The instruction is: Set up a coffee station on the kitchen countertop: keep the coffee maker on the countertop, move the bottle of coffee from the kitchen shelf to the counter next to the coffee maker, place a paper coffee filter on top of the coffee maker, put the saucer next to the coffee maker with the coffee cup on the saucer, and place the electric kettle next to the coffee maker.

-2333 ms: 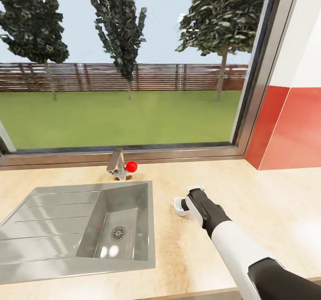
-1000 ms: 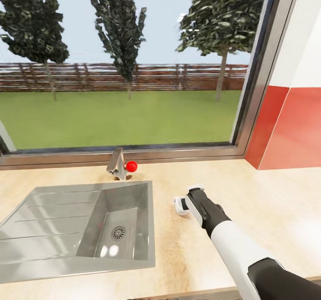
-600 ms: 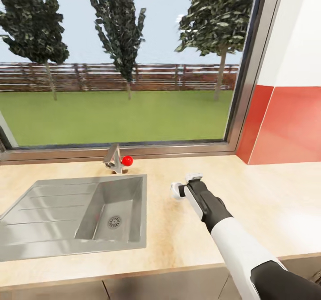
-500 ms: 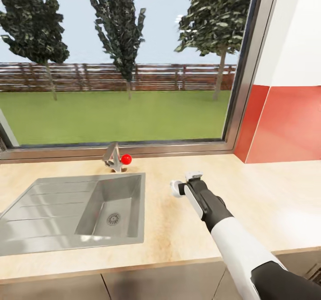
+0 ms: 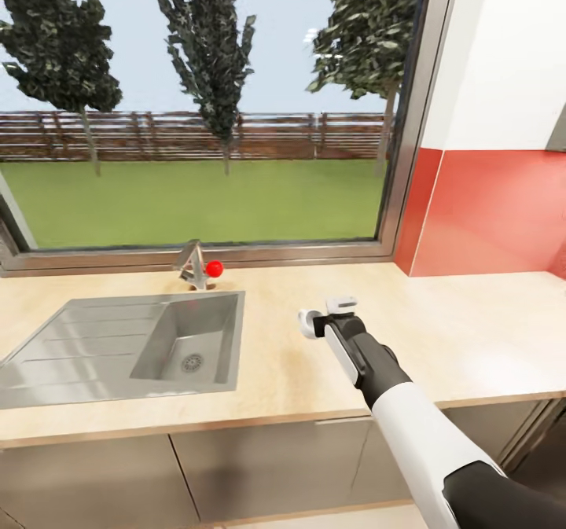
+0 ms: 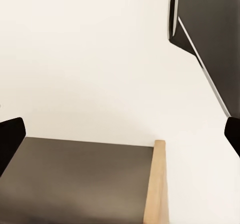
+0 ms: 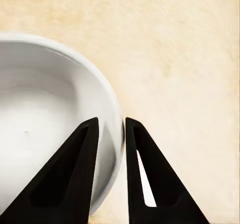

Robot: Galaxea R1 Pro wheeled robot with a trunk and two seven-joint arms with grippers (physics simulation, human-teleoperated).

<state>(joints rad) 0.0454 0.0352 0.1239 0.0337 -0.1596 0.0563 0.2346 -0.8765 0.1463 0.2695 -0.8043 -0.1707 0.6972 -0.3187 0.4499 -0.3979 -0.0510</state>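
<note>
Behind the counter, a wide window (image 5: pixel 204 112) looks onto lawn, trees and a wooden fence, with a red-and-white wall (image 5: pixel 495 199) to its right. Beige countertop (image 5: pixel 472 340) runs across the head view above grey cabinet fronts (image 5: pixel 267 466). Steel sink (image 5: pixel 118 344) is set into the countertop on the left, its tap (image 5: pixel 192 266) with a red knob at the window side. Right arm (image 5: pixel 409 419) reaches forward over the counter, right of the sink. Right gripper (image 7: pixel 111 129) has its two black fingers (image 7: pixel 80 174) closed on the rim of the white coffee cup (image 7: pixel 45 114), one inside and one outside. Left gripper's fingertips (image 6: pixel 10 139) stand wide apart, holding nothing, before a pale wall.
</note>
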